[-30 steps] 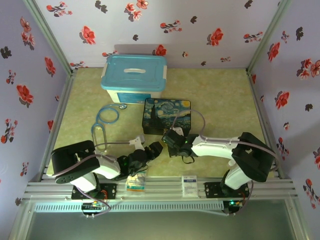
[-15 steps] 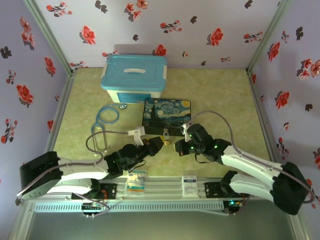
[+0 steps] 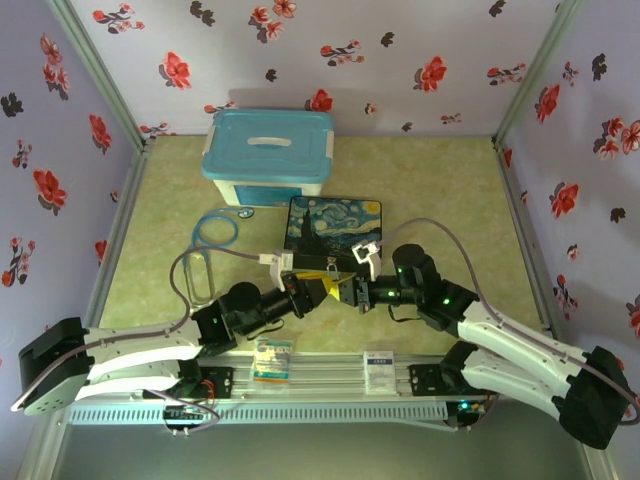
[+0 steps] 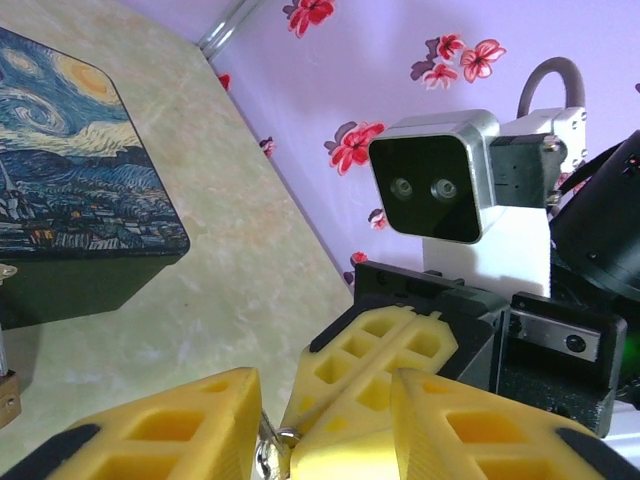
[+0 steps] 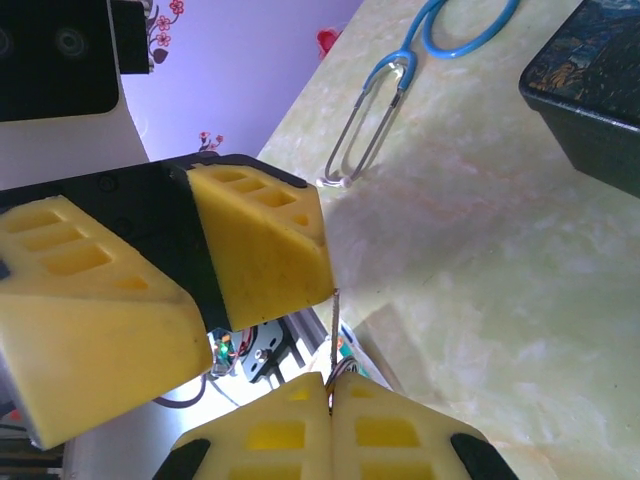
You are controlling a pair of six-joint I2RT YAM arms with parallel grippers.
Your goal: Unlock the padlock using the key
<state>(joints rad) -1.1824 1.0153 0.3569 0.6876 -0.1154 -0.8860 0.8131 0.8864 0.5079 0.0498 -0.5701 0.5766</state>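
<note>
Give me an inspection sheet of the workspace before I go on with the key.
Surface: green marbled table.
Job's things: key pinched upright in the right gripper; padlock at the painted box front.
Clutter: painted box, blue-lidded bin, stethoscope, two packets on the front rail.
Grippers: right gripper shut on the key; left gripper open, fingers either side of the right's tips.
Cables: grey cable arcs over each arm.
Surroundings: flowered purple walls.

arms (image 3: 150, 345): white shells, black joints | pincer fingers (image 5: 260, 250): yellow, hollow-celled | cables (image 3: 181, 268): grey | LEDs (image 3: 443, 298): green
</note>
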